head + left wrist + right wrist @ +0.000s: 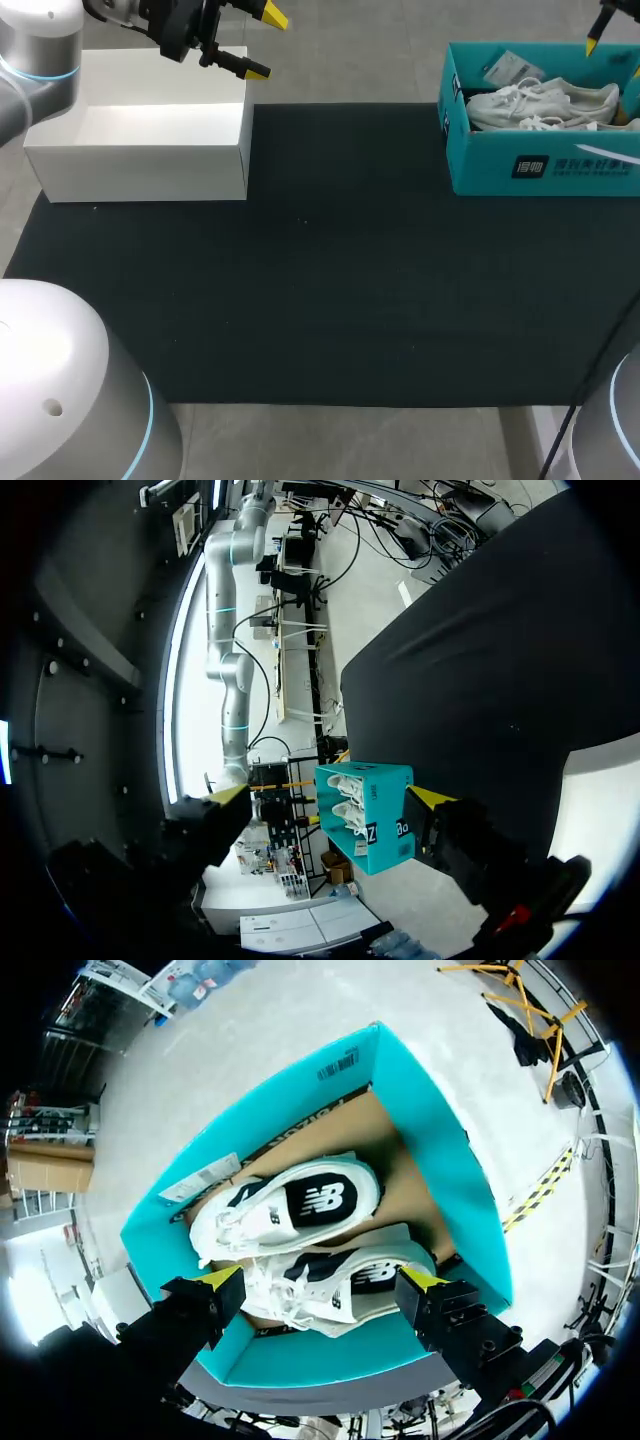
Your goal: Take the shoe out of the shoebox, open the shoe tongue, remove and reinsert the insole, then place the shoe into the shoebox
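A teal shoebox [545,165] stands open at the table's far right. Two white sneakers [540,103] lie side by side in it on their soles. Seen from the right wrist, the nearer sneaker [335,1285] is directly under my right gripper [320,1280] and the other sneaker [290,1205] lies beyond it. That gripper hangs open above the box with nothing between its fingers; only part of it enters the head view. My left gripper [265,43] is open and empty over the far left, and the left wrist view shows the shoebox [365,815] far ahead of it.
An open white box [135,160] sits at the far left under my left arm. A black mat [320,290] covers the table between the two boxes. A paper tag [200,1177] lies inside the shoebox at one end.
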`<state>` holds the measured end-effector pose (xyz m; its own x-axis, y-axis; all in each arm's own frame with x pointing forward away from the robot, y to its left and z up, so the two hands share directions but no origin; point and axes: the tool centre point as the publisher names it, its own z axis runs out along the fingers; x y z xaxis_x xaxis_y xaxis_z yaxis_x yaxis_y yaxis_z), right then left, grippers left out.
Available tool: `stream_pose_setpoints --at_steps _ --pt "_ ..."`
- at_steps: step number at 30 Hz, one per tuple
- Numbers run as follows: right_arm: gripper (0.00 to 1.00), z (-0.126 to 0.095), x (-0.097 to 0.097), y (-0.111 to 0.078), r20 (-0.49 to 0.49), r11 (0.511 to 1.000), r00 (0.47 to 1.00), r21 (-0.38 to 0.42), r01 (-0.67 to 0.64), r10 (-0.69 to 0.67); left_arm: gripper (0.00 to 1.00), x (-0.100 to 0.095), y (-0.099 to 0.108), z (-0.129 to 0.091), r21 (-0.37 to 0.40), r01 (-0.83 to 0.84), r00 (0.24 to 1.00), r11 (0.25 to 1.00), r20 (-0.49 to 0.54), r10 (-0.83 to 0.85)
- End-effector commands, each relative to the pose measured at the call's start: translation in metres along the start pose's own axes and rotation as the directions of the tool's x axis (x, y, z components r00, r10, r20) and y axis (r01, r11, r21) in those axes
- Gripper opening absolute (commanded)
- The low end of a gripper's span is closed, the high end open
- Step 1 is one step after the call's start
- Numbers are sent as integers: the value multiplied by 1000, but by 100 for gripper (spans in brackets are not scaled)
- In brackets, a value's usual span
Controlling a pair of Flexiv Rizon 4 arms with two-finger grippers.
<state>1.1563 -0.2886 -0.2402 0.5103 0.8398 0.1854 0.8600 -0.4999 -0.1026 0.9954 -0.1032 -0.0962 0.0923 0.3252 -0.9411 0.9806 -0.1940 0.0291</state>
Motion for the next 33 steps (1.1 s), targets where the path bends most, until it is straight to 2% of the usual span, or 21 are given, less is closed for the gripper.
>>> stream_pose_setpoints --at_steps 1,2,15,17,19,20,21,22,23,24,25,26,30,33 --pt "100 -9 2 -52 40 954 998 -293 53 -43 100 0 1 0 2 -1 1000 1000 -2 1" --pt "100 -14 4 -54 21 957 999 -287 42 -37 100 0 1 0 2 -1 1000 1000 -2 1" --pt "100 -14 4 -54 21 957 999 -287 42 -37 100 0 1 0 2 -1 1000 1000 -2 1" --pt "100 -18 9 -60 123 939 992 -337 73 -33 100 -9 12 11 -188 157 982 970 -76 -174" --pt "100 -18 12 -71 179 919 984 -384 84 -15 100 -14 21 16 -334 327 915 884 -121 -385" --pt "100 -18 13 -75 219 907 976 -409 99 -8 100 -13 28 16 -426 385 874 819 -117 -472" --pt "100 -17 13 -81 246 898 969 -427 107 1 100 -13 32 16 -481 431 834 764 -110 -540" --pt "100 -16 14 -87 261 893 965 -435 117 0 100 -14 34 14 -519 457 810 722 -92 -579" --pt "100 -15 15 -92 277 889 961 -439 130 -4 100 -15 39 13 -587 516 744 624 -53 -666" --pt "100 -15 15 -96 290 885 957 -445 137 -2 100 -15 41 11 -624 534 711 570 -33 -702" --pt "100 -14 15 -101 300 881 954 -450 147 -6 100 -16 44 8 -658 583 656 477 34 -754" --pt "100 -14 15 -106 310 880 951 -449 156 -11 100 -15 48 5 -689 617 593 381 89 -800" --pt "100 -15 8 -123 300 877 954 -453 159 -19 100 -13 56 -6 -710 690 464 140 286 -838" --pt "100 -16 2 -134 255 882 967 -451 137 -19 100 -5 64 -14 -703 710 414 40 370 -831"
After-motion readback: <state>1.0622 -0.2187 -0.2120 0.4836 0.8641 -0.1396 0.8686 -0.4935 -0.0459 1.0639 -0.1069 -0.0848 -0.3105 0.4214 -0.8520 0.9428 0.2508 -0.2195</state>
